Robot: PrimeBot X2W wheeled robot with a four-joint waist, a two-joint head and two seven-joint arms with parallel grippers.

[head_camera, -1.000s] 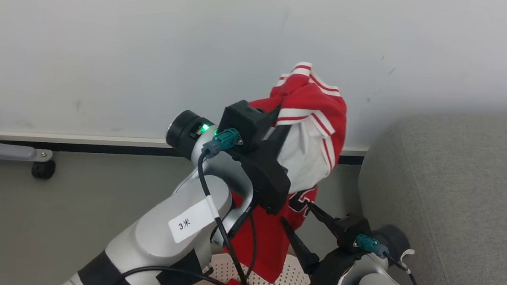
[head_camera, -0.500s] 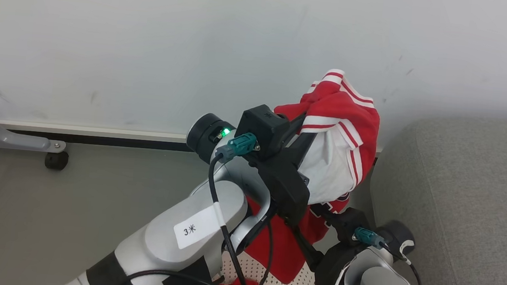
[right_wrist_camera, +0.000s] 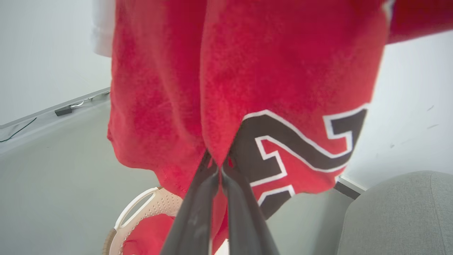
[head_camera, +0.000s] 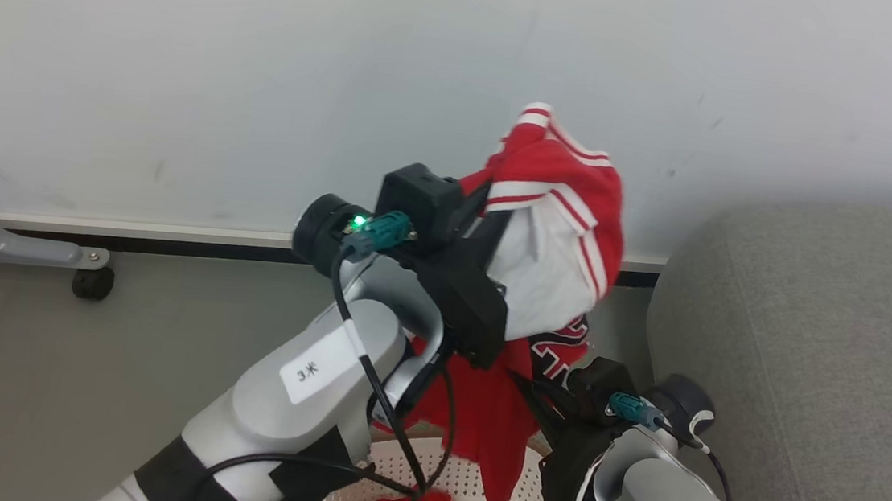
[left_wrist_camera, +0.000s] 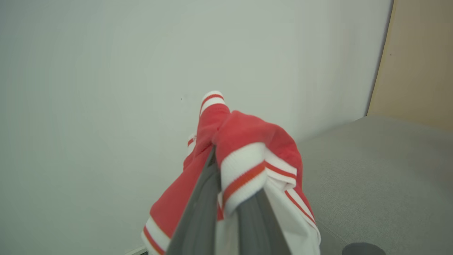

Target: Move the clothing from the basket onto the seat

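Pale wall (head_camera: 188, 58) behind: left fingers (left_wrist_camera: 198, 212) grip the jersey (head_camera: 562, 212) aloft, right fingers (right_wrist_camera: 193, 212) closed on its numbered panel; hanging fabric may snag the basket (head_camera: 466, 486) before reaching the sofa (head_camera: 808, 355).

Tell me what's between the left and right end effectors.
The red jersey: the left end effector grips its striped top and the right end effector pinches lower fabric beside the dark number, as both wrist views show.
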